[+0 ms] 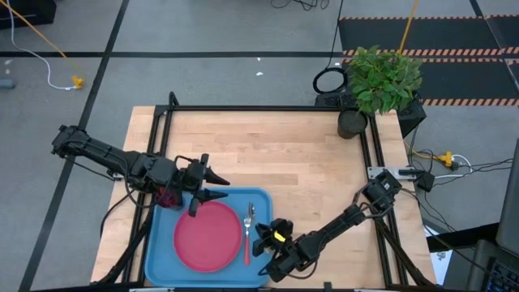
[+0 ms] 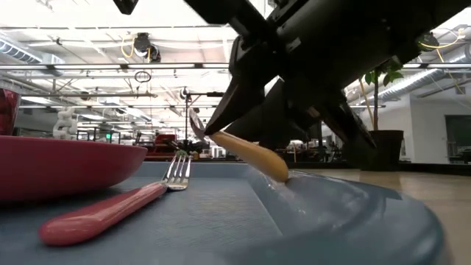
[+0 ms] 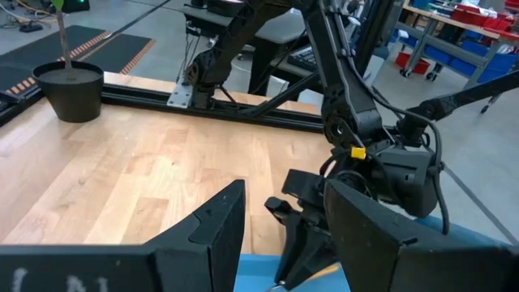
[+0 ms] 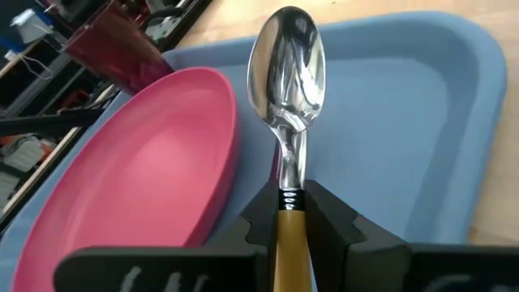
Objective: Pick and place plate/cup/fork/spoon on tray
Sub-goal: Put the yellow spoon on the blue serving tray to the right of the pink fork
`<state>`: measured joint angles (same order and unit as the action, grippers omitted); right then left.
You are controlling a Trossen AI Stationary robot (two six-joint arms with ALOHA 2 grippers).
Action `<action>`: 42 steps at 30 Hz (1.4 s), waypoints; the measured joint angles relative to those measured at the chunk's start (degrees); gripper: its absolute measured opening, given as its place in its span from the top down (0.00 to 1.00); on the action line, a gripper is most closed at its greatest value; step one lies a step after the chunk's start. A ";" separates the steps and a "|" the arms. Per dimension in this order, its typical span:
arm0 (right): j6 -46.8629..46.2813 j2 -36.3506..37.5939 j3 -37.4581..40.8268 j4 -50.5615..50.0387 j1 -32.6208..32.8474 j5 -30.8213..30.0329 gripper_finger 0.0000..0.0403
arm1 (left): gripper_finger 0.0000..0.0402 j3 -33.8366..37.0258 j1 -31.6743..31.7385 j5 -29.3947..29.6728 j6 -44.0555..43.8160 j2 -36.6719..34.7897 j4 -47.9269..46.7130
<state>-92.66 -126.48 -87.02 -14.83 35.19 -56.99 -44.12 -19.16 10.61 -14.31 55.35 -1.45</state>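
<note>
Right pincer (image 4: pixel 292 212) grips spoon (image 4: pixel 287 97) over tray (image 4: pixel 389 122), beside plate (image 4: pixel 138 170).

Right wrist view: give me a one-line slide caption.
Right gripper shut on the orange-handled spoon above the blue tray, beside the pink plate.

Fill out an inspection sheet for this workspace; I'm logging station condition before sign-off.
Surface: wooden table, bare around the tray.
Job's things: plate and fork lie on the tray; cup at the tray's far left corner; spoon held over the tray.
Clutter: potted plant at the far right corner.
Grippers: left pincer open above the tray's far edge; right pincer shut on spoon.
Cables: loose leads on the floor right of the table.
Surroundings: workshop shelving behind.
</note>
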 joint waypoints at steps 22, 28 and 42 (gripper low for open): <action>1.88 0.00 0.00 -1.48 -3.66 6.28 0.80 | 0.57 0.00 0.00 0.00 -0.08 0.00 -0.04; 4.13 0.19 0.00 -1.41 -3.66 6.25 0.75 | 0.57 0.00 -0.01 0.00 -0.08 0.00 -0.07; 47.02 4.98 0.02 2.46 -4.57 26.16 0.82 | 0.57 0.00 -0.04 0.00 -1.00 0.02 -0.30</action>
<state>-45.65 -121.50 -87.00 -12.37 30.62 -30.83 -44.12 -19.20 10.61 -15.32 55.37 -1.75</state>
